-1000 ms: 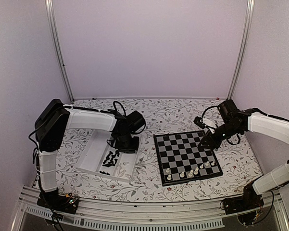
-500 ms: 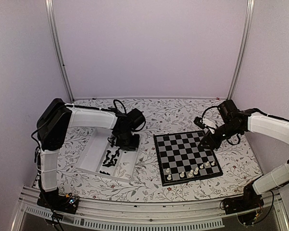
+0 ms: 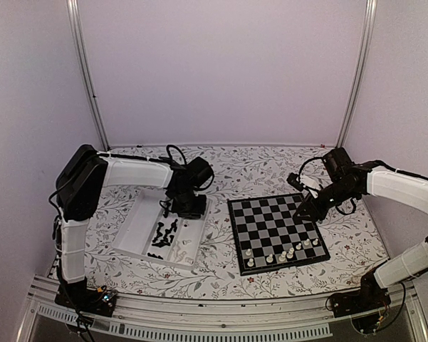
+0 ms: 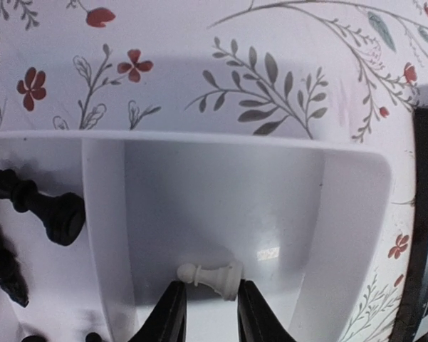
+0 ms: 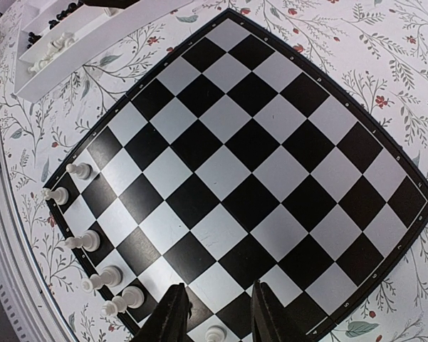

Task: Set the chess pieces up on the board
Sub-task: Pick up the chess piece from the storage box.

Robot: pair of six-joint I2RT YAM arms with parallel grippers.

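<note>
Looking down the left wrist camera, I see the left gripper (image 4: 211, 292) with its fingers parted and a white pawn (image 4: 212, 276) lying on its side right at the tips, head to the left and base to the right. I cannot tell whether either finger touches it. The pawn is small, glossy and cream-white, and it shares the end compartment of the plastic tray (image 4: 100, 214) with other white pieces lying toward the near end. Across the divider to the left lie the black pieces (image 4: 43, 210), tumbled on their sides. In the overhead view this gripper hangs over the tray's far right corner, just left of the board (image 3: 270, 217).

On the right wrist camera, the right gripper (image 5: 219, 287) has its fingers apart with nothing held. It hovers over the board's edge, and one white piece stands on the board below the gap. The board is flat, with black and light-grey checks and a thin dark border. It lies on the flowered tablecloth (image 3: 221, 171), between the two arms and nearer the right one. The white pieces (image 3: 290, 251) stand upright in a loose line along its near edge, and the other squares are bare.
</note>
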